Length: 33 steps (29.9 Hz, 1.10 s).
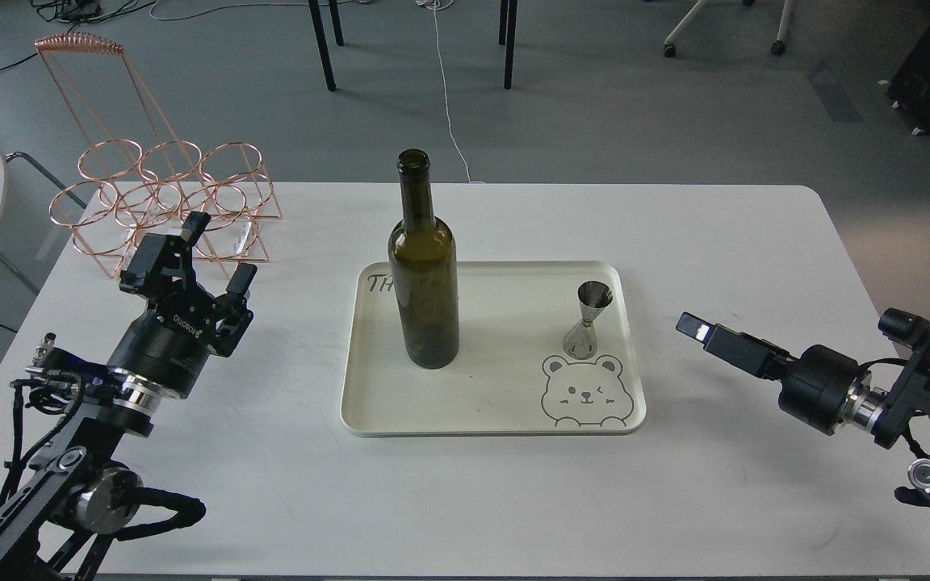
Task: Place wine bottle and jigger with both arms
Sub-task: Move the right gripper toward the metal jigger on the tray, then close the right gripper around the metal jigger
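Note:
The dark olive-green wine bottle (425, 298) stands upright on the left part of a cream tray (494, 426). The small silver jigger (590, 321) stands upright on the tray's right part, above a bear drawing. My left gripper (218, 252) is open and empty over the table, well left of the tray. My right gripper (701, 330) is right of the tray and points left toward the jigger, low over the table. It is seen edge-on, so its fingers overlap and its state does not show.
A copper wire bottle rack (165, 202) stands at the table's back left corner, just behind my left gripper. The white table (481, 500) has a rounded back right corner. Chair and table legs stand on the floor beyond.

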Each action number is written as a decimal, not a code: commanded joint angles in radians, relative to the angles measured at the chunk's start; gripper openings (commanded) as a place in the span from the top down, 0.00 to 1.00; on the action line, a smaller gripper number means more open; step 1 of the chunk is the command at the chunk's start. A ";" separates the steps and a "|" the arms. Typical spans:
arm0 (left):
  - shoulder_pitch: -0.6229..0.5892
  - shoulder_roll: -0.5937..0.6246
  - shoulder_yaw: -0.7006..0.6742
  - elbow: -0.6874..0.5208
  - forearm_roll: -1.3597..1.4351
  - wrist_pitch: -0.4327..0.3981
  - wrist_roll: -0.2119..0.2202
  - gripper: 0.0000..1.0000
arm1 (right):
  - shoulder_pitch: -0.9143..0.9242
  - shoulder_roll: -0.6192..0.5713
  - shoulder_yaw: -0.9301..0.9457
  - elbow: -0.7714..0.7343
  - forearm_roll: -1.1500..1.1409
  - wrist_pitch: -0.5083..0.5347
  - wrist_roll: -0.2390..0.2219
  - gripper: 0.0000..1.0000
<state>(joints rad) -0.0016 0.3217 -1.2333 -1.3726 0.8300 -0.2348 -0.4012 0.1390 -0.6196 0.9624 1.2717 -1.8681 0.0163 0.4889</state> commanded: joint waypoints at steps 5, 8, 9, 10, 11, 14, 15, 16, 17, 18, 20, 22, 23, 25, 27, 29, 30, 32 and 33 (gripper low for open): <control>0.003 0.005 0.000 -0.003 0.000 0.000 -0.001 0.02 | 0.011 0.167 -0.033 -0.110 -0.314 -0.278 0.000 0.02; 0.003 0.003 0.000 -0.003 0.000 0.000 -0.001 0.02 | 0.053 0.224 -0.034 -0.163 -0.314 -0.334 0.000 0.02; 0.003 0.003 0.000 -0.003 0.000 0.000 -0.001 0.02 | 0.062 0.240 -0.034 -0.172 -0.314 -0.338 0.000 0.02; 0.003 0.003 0.000 -0.003 0.000 0.000 -0.001 0.02 | 0.073 0.256 -0.034 -0.186 -0.314 -0.341 0.000 0.02; 0.003 0.003 0.000 -0.003 0.001 0.000 -0.001 0.02 | 0.083 0.268 -0.034 -0.198 -0.314 -0.346 0.000 0.03; 0.003 0.003 0.000 -0.003 0.001 0.000 -0.001 0.02 | 0.129 0.302 -0.042 -0.241 -0.314 -0.349 0.000 0.03; 0.003 0.003 0.000 -0.003 0.001 0.000 -0.001 0.02 | 0.143 0.316 -0.047 -0.259 -0.314 -0.349 0.000 0.03; 0.003 0.003 0.000 -0.003 0.001 0.000 -0.001 0.02 | 0.158 0.329 -0.056 -0.278 -0.314 -0.349 0.000 0.04; 0.003 0.003 0.000 -0.003 0.001 0.002 -0.001 0.02 | 0.169 0.339 -0.065 -0.287 -0.314 -0.349 0.000 0.04; 0.003 0.003 0.000 -0.003 0.001 0.002 -0.001 0.02 | 0.177 0.345 -0.077 -0.293 -0.314 -0.349 0.000 0.04; 0.003 0.003 0.000 -0.003 0.001 0.002 -0.001 0.02 | 0.179 0.350 -0.096 -0.301 -0.314 -0.349 0.000 0.04; 0.003 0.003 0.000 -0.003 0.001 0.002 -0.001 0.02 | 0.180 0.351 -0.111 -0.310 -0.314 -0.348 0.000 0.04; 0.003 0.003 0.000 -0.003 0.001 0.002 -0.001 0.02 | 0.182 0.351 -0.116 -0.318 -0.314 -0.348 0.000 0.04; 0.003 0.002 -0.002 -0.003 0.001 0.002 -0.001 0.02 | 0.186 0.356 -0.119 -0.325 -0.314 -0.348 0.000 0.05; 0.003 0.000 0.000 -0.003 0.001 0.002 -0.001 0.02 | 0.198 0.356 -0.120 -0.337 -0.314 -0.348 0.000 0.06; 0.003 -0.001 0.000 -0.003 0.001 0.002 -0.001 0.02 | 0.220 0.354 -0.132 -0.353 -0.314 -0.348 0.000 0.08; 0.003 -0.001 0.000 -0.003 0.001 0.003 -0.001 0.02 | 0.232 0.354 -0.142 -0.360 -0.314 -0.348 0.000 0.08; 0.003 -0.001 0.000 -0.003 0.001 0.003 -0.001 0.02 | 0.257 0.354 -0.168 -0.371 -0.314 -0.348 0.000 0.09; 0.003 -0.001 0.000 -0.005 0.001 0.003 -0.001 0.02 | 0.264 0.354 -0.181 -0.377 -0.314 -0.348 0.000 0.10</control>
<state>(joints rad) 0.0016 0.3208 -1.2342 -1.3761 0.8314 -0.2319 -0.4020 0.3764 -0.2648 0.8142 0.9105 -2.1817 -0.3313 0.4886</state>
